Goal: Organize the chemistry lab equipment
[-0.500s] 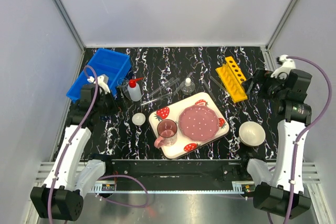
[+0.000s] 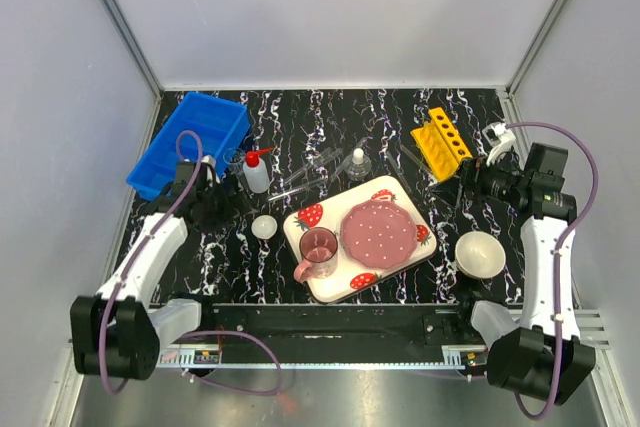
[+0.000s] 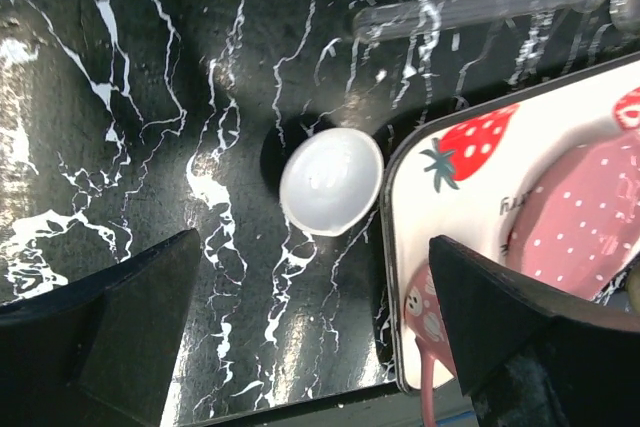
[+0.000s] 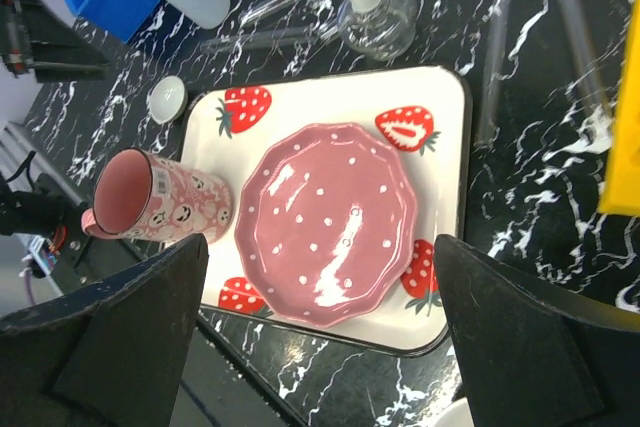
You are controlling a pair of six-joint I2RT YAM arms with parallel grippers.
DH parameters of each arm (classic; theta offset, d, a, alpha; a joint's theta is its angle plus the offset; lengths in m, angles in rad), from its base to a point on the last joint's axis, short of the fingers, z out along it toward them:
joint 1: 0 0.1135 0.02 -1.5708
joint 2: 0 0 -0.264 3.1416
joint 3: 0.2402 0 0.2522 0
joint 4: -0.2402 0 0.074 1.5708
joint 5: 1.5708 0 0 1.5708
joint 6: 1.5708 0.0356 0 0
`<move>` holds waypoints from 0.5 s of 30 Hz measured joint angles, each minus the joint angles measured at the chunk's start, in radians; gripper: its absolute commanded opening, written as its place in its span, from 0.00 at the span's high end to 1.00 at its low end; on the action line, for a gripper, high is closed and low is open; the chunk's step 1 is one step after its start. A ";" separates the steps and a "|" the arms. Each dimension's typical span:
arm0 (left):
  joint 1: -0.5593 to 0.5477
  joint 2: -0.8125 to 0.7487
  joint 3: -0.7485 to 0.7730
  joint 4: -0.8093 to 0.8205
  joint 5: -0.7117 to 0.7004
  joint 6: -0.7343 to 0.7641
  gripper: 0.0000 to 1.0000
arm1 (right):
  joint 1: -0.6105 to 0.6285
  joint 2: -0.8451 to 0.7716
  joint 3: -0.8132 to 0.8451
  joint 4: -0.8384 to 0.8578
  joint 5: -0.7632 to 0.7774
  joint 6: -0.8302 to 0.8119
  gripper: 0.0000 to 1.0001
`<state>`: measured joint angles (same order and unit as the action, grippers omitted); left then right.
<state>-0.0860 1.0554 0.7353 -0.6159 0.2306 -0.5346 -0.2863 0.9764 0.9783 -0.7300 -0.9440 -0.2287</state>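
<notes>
Bright, even overhead light, pale glare on the glossy black table (image 3: 150, 197), short dark shadow beside the small white dome (image 3: 331, 180), highlights on the pink plate (image 4: 325, 222), wrist-view foregrounds dark and blurred, top view sharp.

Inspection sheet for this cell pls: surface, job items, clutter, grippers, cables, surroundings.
Surface: black marbled table; no spill seen.
Job's things: squeeze bottle and beaker beside the blue bin; flask and thin tubes mid-table; small white dome left of the tray; yellow rack far right.
Clutter: strawberry tray carrying pink plate and pink cup; white bowl to its right.
Grippers: left gripper open, close to the dome, not touching it; right gripper open, holding nothing, facing the tray.
Cables: purple cables run along both arms, off the items.
Surroundings: plain walls, metal frame; nothing else seen.
</notes>
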 measured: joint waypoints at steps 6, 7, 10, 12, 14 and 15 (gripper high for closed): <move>-0.019 0.151 -0.038 0.067 -0.017 -0.027 0.13 | 0.000 0.016 -0.089 0.055 -0.033 0.014 0.00; -0.026 0.175 -0.041 0.079 -0.020 -0.029 0.16 | 0.000 0.013 -0.104 0.064 -0.037 0.017 0.00; -0.057 0.235 -0.043 0.114 -0.037 -0.044 0.28 | 0.000 0.000 -0.138 0.094 -0.043 0.024 0.00; -0.080 0.273 -0.043 0.140 -0.051 -0.052 0.34 | 0.000 -0.013 -0.154 0.116 -0.045 0.027 0.00; -0.097 0.309 -0.043 0.158 -0.067 -0.058 0.41 | 0.000 -0.023 -0.167 0.138 -0.047 0.031 0.00; -0.101 0.326 -0.043 0.163 -0.078 -0.062 0.43 | 0.000 -0.026 -0.171 0.146 -0.049 0.032 0.00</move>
<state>-0.1871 1.3815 0.6926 -0.4526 0.1528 -0.5968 -0.2863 0.9501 0.8070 -0.5842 -0.9932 -0.1967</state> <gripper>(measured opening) 0.639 0.994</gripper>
